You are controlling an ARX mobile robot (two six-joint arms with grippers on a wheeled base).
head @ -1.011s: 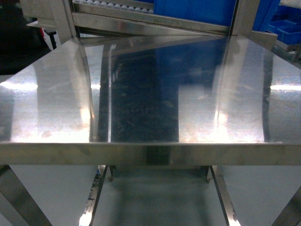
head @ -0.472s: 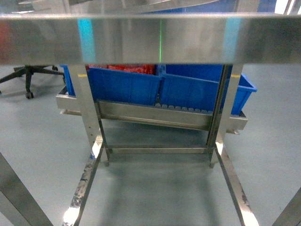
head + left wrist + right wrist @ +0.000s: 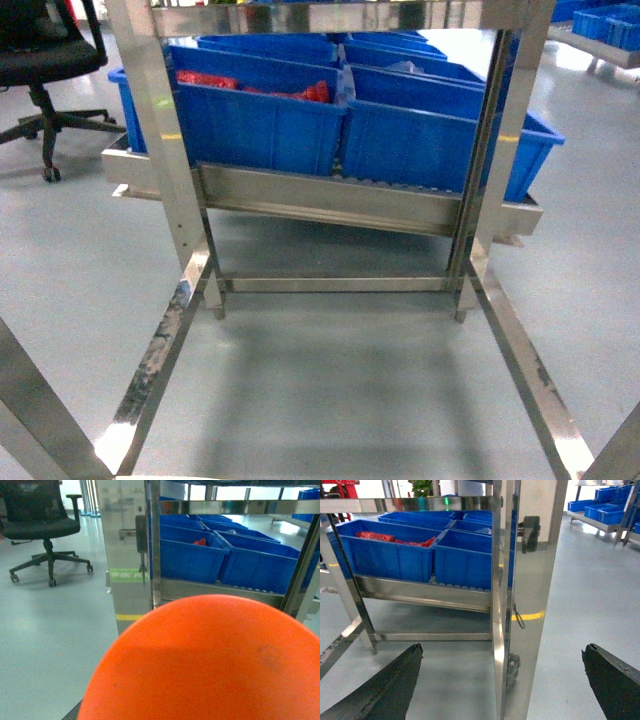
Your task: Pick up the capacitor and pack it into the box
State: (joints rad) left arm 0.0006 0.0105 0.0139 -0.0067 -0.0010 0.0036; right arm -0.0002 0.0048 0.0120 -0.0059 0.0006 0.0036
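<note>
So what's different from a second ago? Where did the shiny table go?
The head camera dropped lower: the steel tabletop slid up out of view, and now it sees the blue bins on the lower rack and the floor beneath. Nothing was grabbed or let go. The bins stayed put.

A stainless steel frame (image 3: 170,190) stands on a grey floor (image 3: 330,390). Behind its legs, blue plastic bins (image 3: 440,140) sit side by side on a low metal rack (image 3: 330,200); one holds red items (image 3: 300,93). A black office chair (image 3: 45,60) stands at upper left.
</note>
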